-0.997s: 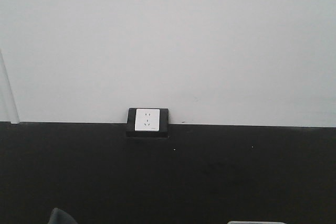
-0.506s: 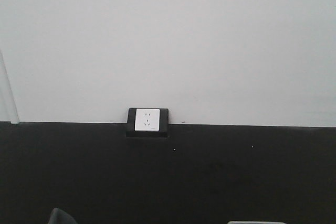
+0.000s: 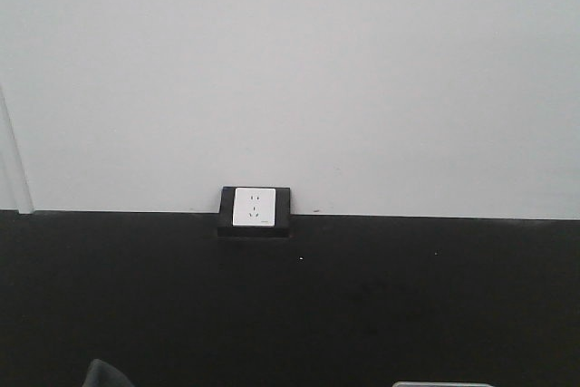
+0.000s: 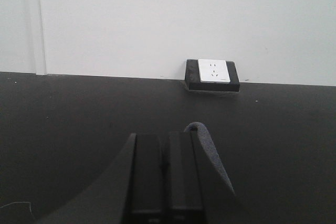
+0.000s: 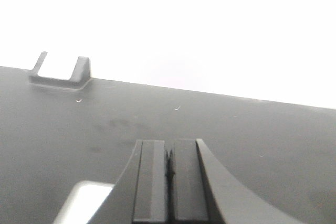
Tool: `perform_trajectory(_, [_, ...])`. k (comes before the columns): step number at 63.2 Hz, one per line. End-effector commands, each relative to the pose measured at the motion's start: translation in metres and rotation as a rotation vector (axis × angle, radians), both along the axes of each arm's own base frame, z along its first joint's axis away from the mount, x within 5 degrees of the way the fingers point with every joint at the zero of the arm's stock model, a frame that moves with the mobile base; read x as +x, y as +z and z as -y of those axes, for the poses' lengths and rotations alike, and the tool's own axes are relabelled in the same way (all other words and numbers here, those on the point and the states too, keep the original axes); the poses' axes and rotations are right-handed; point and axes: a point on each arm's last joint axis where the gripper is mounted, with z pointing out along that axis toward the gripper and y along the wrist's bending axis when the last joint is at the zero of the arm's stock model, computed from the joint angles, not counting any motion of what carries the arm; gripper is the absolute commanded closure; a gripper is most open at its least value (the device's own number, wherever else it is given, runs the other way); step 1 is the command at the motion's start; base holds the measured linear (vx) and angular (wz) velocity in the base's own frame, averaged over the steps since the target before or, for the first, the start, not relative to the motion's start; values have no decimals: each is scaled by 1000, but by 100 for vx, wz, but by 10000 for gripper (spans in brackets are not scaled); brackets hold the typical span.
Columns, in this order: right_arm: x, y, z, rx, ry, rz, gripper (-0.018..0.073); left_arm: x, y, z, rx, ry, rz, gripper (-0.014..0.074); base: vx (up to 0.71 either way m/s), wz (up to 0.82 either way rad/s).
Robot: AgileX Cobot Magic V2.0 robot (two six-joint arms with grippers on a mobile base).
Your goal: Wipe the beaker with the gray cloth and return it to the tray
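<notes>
The gray cloth [image 4: 210,153] shows in the left wrist view as a raised fold just beyond and right of my left gripper [image 4: 165,136]. The left jaws are pressed together with nothing visible between them. A gray tip, likely the same cloth [image 3: 104,374], shows at the bottom left of the front view. My right gripper [image 5: 169,142] is shut and empty over the black table. A pale tray corner [image 5: 84,203] lies left of it, and its edge [image 3: 444,384] shows at the bottom right of the front view. The beaker is out of view.
A white wall socket in a black box [image 3: 255,210] stands at the table's far edge against the white wall; it also shows in the left wrist view [image 4: 212,72] and the right wrist view [image 5: 59,72]. The black table [image 3: 362,305] stretches between.
</notes>
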Motion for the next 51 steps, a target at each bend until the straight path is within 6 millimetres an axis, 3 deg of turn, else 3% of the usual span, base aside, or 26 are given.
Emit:
perform_trajectory(1, [-12,-9,1,-9,-7,148,571,0,-2,0,-8,0,64,603,0,0])
perform_trajectory(13, [-23,-55,2,71,-16,180,571,0,-2,0,-8,0,64,603,0,0])
perform_trajectory(19, [-18,-78,3,83,-41,199,571,0,-2,0,-8,0,63,603,0,0])
perform_trajectory(51, [-19,-78,6,94,-97,169,571,0,-3,0,-8,0,57,603,0,0])
